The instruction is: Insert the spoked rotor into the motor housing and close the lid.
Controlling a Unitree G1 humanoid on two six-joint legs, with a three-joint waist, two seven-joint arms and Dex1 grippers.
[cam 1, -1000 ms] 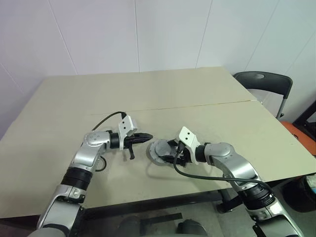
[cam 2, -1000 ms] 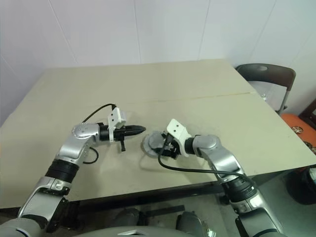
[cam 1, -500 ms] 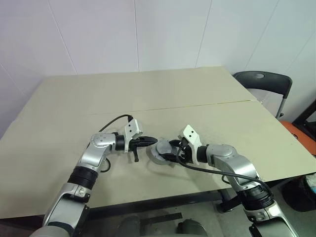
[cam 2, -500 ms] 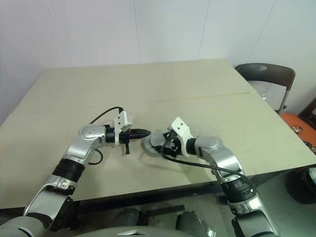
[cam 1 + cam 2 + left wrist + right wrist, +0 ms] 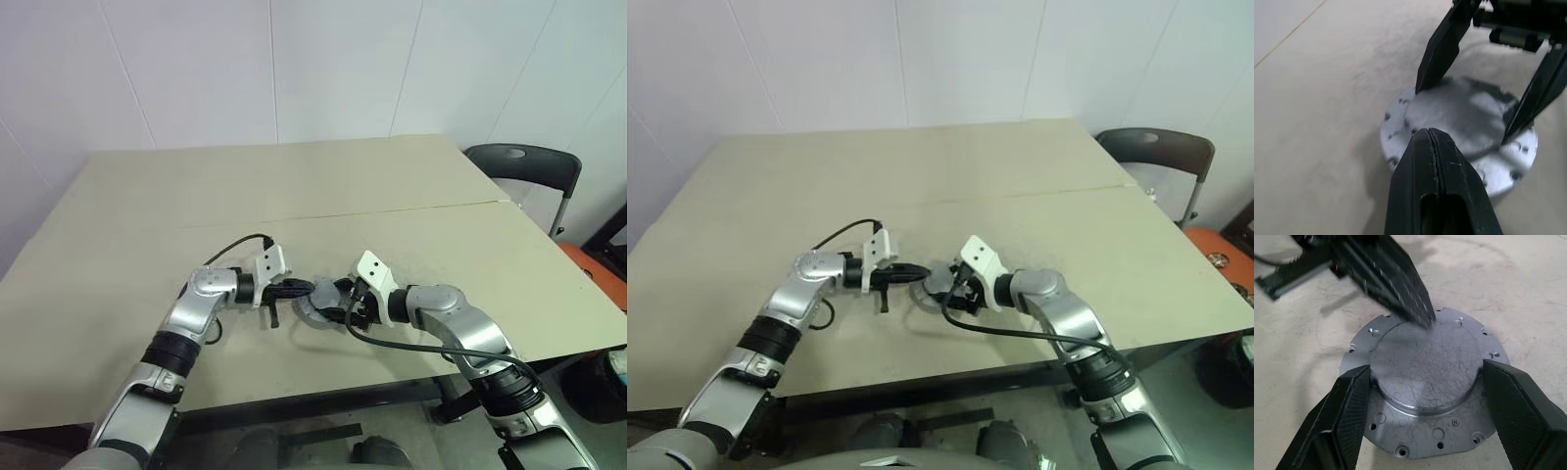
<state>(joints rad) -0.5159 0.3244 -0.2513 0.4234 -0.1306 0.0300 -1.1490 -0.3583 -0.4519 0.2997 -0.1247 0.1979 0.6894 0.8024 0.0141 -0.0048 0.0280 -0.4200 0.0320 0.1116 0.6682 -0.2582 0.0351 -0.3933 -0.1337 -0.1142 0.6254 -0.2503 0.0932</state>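
a wide beige table takes up most of the head views, its top made of two boards that meet along a thin seam running across the middle, with a pale panelled wall behind it. off the table's far right corner stands a dark chair. near the front edge of the table, between the two arms, lies the lid, plain grey metal face up: a round raised centre, scuffed and scratched, on a wider flange ringed with small screw holes. it lies flat on the table and covers whatever is under it, so the housing beneath cannot be made out. the right gripper reaches in from the right with its two black fingers spread wide, one on each side of the raised centre and set down over the flange; the fingertips stand right at the step of the raised part, though whether they press it cannot be told. the left gripper comes in from the opposite side, angled slightly down, its two fingers pressed together into a single black point with nothing between them. that point sits at the edge of the raised centre on the side away from the right gripper, touching or just above the metal. a black cable loops up off the left wrist.
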